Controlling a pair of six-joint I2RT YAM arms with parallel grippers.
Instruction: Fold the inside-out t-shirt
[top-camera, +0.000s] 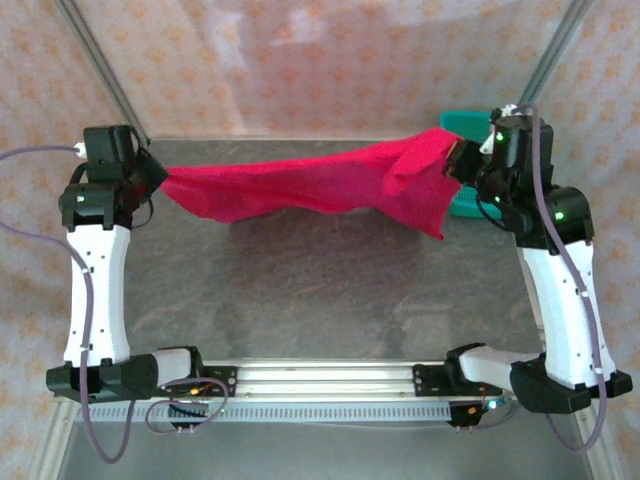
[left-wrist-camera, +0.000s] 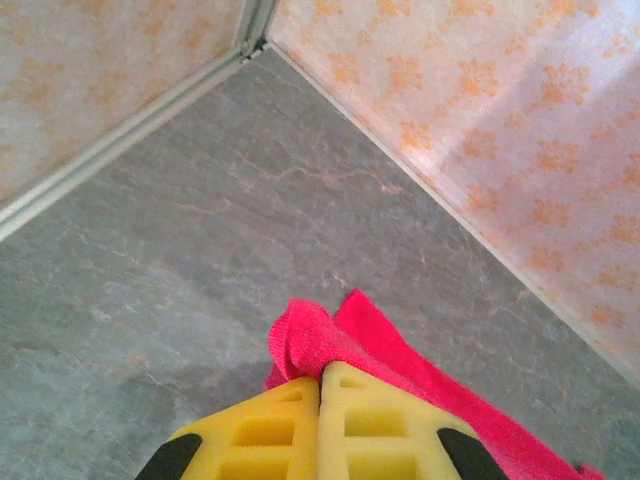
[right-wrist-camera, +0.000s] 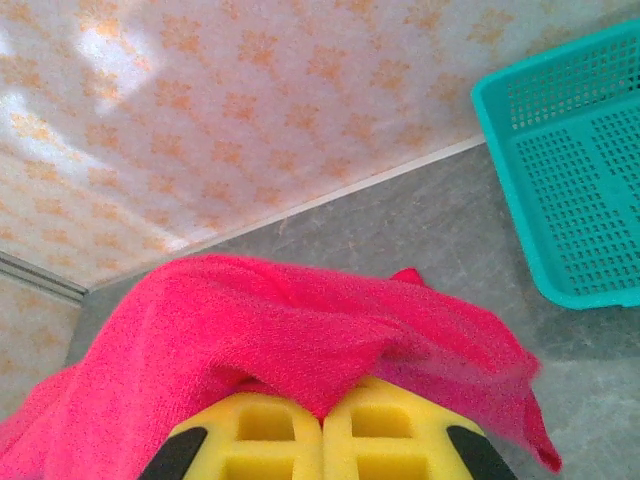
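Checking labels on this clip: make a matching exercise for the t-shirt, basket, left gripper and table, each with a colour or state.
Column one: 1 t-shirt; 2 basket; 3 left gripper; 4 table.
Column two: A teal mesh; B grey, marbled; C red, stretched out wide; D shut on cloth.
Pairs: 1-C, 2-A, 3-D, 4-B.

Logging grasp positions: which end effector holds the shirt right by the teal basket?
The right end effector, clamping the t-shirt beside the teal basket; the left end effector grips the opposite end, away from it.
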